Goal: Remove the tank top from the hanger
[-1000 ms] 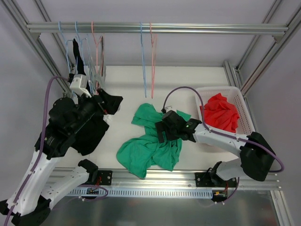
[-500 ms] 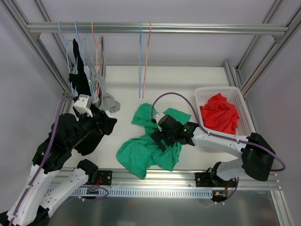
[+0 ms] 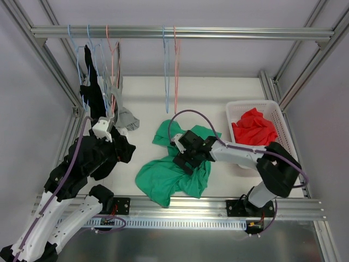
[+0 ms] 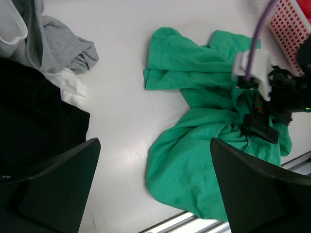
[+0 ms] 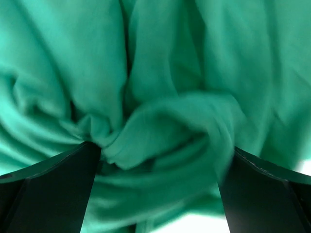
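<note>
The green garment [image 3: 163,177] lies crumpled on the worktop [image 3: 218,103]. The right gripper [image 3: 184,158] is pressed down into its upper folds, its fingers spread with a bunch of cloth between them. Left of the garment, the left gripper [image 4: 155,187] is released wide and holds nothing. Further left, the black tank top [image 3: 94,93] hangs on a blue hanger [image 3: 77,64].

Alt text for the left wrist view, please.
A crumpled green garment lies on the white table, with the right gripper pressed into it. Grey and white clothes and black fabric sit at left, a red-filled white mesh basket at top right. The dark fingers of the left gripper frame the bottom, spread and empty.
</note>
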You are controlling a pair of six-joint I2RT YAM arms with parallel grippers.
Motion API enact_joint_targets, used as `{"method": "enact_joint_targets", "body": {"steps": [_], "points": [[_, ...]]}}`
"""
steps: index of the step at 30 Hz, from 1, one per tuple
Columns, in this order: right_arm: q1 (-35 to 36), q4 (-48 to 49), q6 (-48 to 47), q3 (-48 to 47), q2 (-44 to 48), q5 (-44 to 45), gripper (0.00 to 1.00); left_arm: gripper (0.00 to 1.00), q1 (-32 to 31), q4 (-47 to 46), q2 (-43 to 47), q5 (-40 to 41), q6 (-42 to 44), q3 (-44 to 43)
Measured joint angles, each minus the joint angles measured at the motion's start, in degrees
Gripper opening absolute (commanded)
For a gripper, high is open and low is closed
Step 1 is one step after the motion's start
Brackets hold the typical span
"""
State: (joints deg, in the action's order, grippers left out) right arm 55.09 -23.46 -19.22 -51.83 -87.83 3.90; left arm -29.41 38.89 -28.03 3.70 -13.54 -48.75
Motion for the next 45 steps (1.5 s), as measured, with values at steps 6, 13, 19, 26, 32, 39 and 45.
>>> {"method": "enact_joint_targets", "body": {"steps": [6,13,19,26,32,39,45], "points": [[-1.81,1.42,6.49,-4.37,-8.59,-5.09,0.83,0.99,0.0,-0.09,3.72,-0.02,0.15,0.17],[-2.29,19.23,15.89,4.33,-4.79,-10.51,0.0,0.99,0.0,-0.07,4.63,0.0,0.22,0.68],[-0.94,9.49,19.89,7.69,8.5,-6.16,0.0,0.99,0.0,-0.09,5.62,0.48,0.28,0.87],[-2.32,-7.65,18.6,-4.37,28.39,5.03,0.0,0.99,0.0,-0.11,8.09,3.34,0.24,0.96],[-6.97,-20.17,14.05,-23.06,33.05,13.16,0.0,0.99,0.0,-0.2,11.96,7.08,-0.15,1.57],[-19.17,-30.18,7.87,-44.02,31.01,18.47,0.0,0.99,0.0,-0.26,16.57,10.29,-0.66,1.77],[-37.29,-33.73,4.81,-48.37,28.81,18.16,0.0,0.99,0.0,-0.28,16.81,10.34,-0.68,1.79]]}}
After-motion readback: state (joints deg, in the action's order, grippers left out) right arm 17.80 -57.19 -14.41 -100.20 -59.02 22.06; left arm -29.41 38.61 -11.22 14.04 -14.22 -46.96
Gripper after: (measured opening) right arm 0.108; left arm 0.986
